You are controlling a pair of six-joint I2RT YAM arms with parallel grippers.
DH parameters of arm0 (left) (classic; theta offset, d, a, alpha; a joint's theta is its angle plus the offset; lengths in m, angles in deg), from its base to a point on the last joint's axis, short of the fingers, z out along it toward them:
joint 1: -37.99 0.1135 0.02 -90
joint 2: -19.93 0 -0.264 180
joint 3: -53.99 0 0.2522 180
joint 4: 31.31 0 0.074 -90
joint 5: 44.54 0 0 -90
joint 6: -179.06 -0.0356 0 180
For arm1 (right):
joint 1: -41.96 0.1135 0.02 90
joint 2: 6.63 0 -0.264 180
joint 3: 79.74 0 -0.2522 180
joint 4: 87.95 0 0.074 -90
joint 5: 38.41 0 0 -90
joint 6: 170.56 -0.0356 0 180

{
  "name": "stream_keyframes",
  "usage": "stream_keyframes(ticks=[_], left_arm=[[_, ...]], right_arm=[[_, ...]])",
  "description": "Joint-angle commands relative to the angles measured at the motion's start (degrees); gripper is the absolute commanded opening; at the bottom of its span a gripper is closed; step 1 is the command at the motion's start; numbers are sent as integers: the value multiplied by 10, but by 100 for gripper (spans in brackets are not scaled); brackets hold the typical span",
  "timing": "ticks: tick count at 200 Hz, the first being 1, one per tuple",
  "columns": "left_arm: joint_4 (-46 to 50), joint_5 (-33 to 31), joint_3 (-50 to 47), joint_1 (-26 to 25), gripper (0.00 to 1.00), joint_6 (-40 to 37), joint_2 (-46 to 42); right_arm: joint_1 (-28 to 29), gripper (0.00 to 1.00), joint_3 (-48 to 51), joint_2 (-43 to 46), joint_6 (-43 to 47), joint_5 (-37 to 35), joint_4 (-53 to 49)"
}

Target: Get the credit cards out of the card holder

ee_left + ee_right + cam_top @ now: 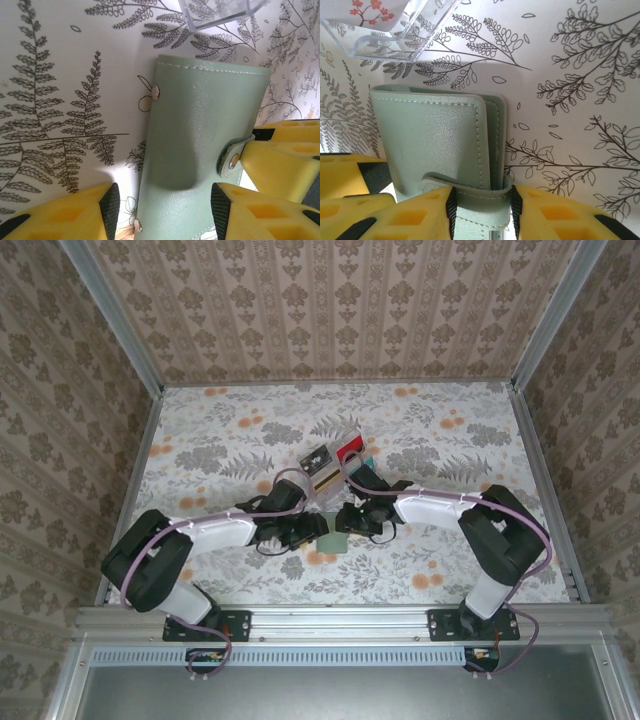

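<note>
The card holder (195, 125) is a pale grey-green wallet lying folded shut on the patterned table; it also appears between the arm tips (336, 540). My left gripper (165, 212) is open, its fingers straddling the holder's near end, with a gap on the left side. My right gripper (482, 202) is closing on the holder's snap strap (480, 192), which bends up off the cover (435, 135). The strap's snap (233, 161) rests against a right finger (270, 162). A black card (316, 458) and a red card (349, 447) stand behind the grippers.
A clear acrylic stand (328, 472) holds the cards just beyond the holder; its base shows in the wrist views (220, 12) (395, 35). A teal edge (371, 462) lies beside it. Patterned walls enclose the table (230, 440) on three sides.
</note>
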Motion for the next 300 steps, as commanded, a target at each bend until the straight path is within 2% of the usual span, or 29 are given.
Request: stream_keyframes(ticks=[1,42,85,100,125,156,194,230,300], left_arm=[[-49,28,-15,3,53,28,15],[-121,64,-29,4,49,39,8],[-249,107,-64,12,44,44,4],[-267,109,-67,12,42,39,-5],[-275,95,-76,12,36,36,-21],[-266,88,-86,12,23,26,-29],[-215,82,-70,15,14,24,-28],[-177,77,-50,14,12,11,-27],[-172,75,-41,14,10,16,-19]], right_arm=[[-4,35,-14,-12,26,31,-5],[-4,34,-13,-19,34,57,-2],[-11,34,-13,-15,39,57,0],[-13,34,-9,-13,37,54,10],[-16,35,-8,-5,32,55,14],[-17,37,1,14,38,34,14],[-22,41,-13,62,79,-57,-36],[-19,50,-17,80,89,-45,-39],[3,49,-20,38,76,-12,-22]])
